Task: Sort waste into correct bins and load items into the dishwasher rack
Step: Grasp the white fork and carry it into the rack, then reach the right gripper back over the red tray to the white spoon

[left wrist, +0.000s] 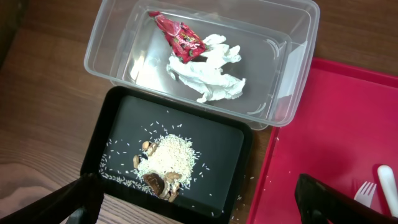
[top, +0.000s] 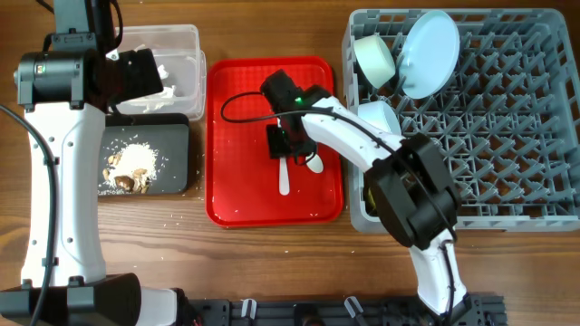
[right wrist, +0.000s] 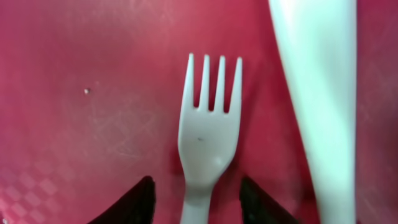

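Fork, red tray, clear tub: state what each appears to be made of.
Fork: white plastic by its look, smooth, slightly glossy, with moulded tines. Red tray: probably hard plastic; glossy, finely scratched, with a textured patch near one corner. Clear tub: translucent plastic, with see-through walls and soft glare.

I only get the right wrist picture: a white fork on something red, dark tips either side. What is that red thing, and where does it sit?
Observer: It's a flat red serving tray, lying just left of the grey dishwasher rack.
Operator: Is anything in that rack yet?
Observer: Yes, a light blue plate leans among the pegs in its far left corner.
Operator: And the other arm?
Observer: The left end effector is open and empty, above the clear tub and black tray.
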### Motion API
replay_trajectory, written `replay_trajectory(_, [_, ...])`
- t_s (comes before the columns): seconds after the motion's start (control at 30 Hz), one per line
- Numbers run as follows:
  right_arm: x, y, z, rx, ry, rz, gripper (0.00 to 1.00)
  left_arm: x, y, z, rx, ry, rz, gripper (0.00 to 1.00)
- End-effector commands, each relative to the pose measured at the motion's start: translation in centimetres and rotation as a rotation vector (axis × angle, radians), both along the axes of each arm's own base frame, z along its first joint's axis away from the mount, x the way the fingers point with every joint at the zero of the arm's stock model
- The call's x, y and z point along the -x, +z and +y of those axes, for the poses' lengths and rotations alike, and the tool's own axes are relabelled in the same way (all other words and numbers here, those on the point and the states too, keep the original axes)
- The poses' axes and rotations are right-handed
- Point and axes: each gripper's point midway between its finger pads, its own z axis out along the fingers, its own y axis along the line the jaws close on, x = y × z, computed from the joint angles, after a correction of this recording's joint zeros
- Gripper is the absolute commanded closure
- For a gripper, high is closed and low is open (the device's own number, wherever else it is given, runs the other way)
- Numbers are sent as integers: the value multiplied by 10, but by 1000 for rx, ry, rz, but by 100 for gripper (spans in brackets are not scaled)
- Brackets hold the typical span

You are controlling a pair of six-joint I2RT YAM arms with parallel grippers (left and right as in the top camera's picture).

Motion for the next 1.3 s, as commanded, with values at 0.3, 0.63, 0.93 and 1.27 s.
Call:
replay_trajectory(0.3, [11,-15,7,-1,-67,64,96,-1,2,3,-11,-3,-1,0])
replay_trajectory(0.63, [-23,84,12,-124,75,-150,96,-1,2,3,-11,-3,-1,0])
replay_trajectory(0.93, [-33,248,-140,14,-72,-496,96,-1,2,3,-11,-3,-1,0])
replay_trajectory(1.27, [2,180,-286,336,-247,-279,96,-1,2,3,-11,-3,-1,0])
